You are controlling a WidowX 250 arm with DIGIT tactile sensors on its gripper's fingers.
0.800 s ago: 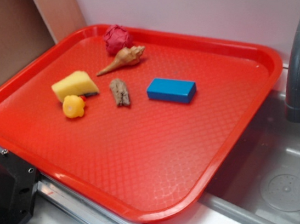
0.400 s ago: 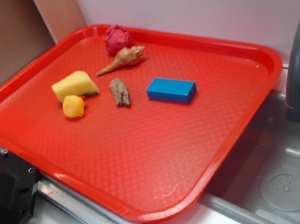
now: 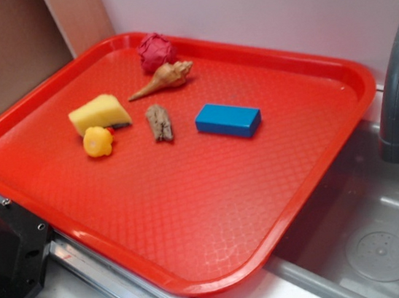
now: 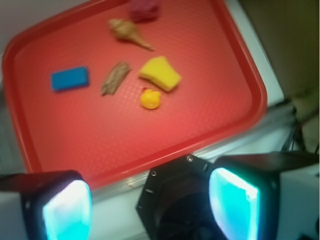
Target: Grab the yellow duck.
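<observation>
Tray (image 3: 194, 216), red and textured, carries all items. We note the blue block (image 3: 228, 119) at 3 o'clock of the bark piece (image 3: 158, 122), and the yellow sponge (image 3: 99, 113) at 9 o'clock. The yellow duck (image 3: 98, 142) sits just beside the sponge, at its 6 o'clock. Fingers (image 4: 233, 202) stand wide apart, empty, high above the tray's near edge.
</observation>
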